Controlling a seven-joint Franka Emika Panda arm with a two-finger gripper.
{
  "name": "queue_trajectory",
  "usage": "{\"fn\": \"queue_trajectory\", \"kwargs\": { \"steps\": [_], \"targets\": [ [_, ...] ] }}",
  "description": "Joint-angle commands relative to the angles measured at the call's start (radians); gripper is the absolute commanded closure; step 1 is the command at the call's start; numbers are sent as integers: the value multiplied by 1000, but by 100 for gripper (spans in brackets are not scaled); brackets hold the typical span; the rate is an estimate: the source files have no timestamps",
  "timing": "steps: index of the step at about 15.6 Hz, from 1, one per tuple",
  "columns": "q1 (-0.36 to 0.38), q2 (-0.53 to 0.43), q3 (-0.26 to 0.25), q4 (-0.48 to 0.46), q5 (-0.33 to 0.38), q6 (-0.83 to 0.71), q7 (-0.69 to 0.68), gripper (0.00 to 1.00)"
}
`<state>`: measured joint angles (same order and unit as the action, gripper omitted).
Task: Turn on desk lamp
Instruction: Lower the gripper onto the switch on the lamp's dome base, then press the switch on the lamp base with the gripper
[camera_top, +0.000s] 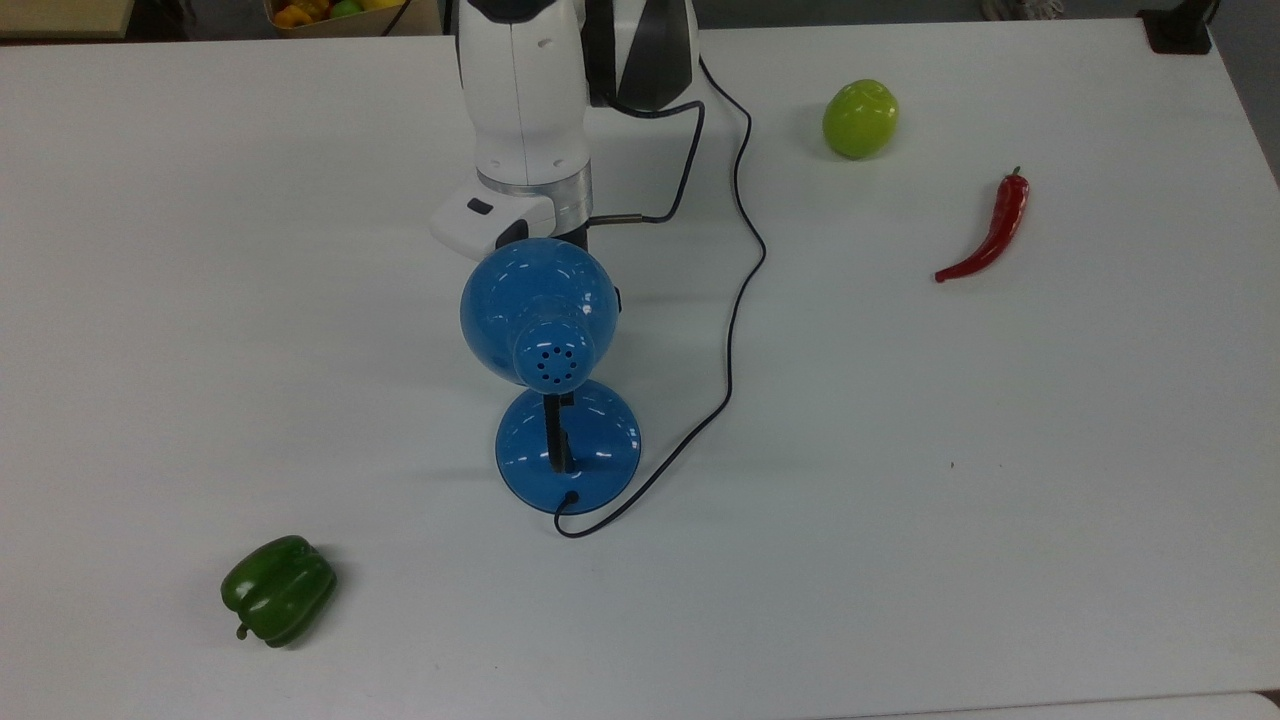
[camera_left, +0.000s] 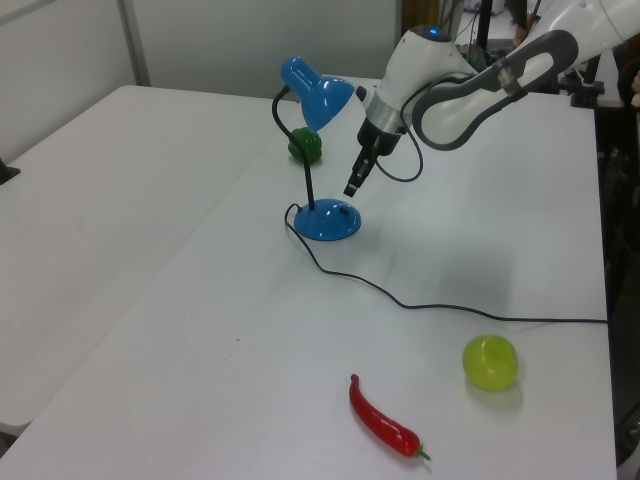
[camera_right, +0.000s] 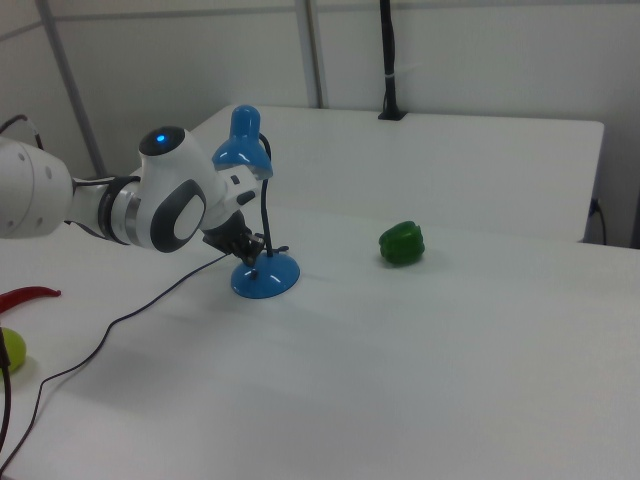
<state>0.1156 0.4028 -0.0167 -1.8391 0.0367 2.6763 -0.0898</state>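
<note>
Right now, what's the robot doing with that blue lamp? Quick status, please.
Gripper angled down just above lamp base. Desk lamp upright, no glow visible. Nothing between gripper and base.
</note>
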Motion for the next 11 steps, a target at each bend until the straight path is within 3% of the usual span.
{"fn": "queue_trajectory", "kwargs": {
  "steps": [1,11],
  "targets": [
    [22,21,-11,-9,14,65,38,100],
    [30,59,-9,-12,8,117,38,100]
  ]
}}
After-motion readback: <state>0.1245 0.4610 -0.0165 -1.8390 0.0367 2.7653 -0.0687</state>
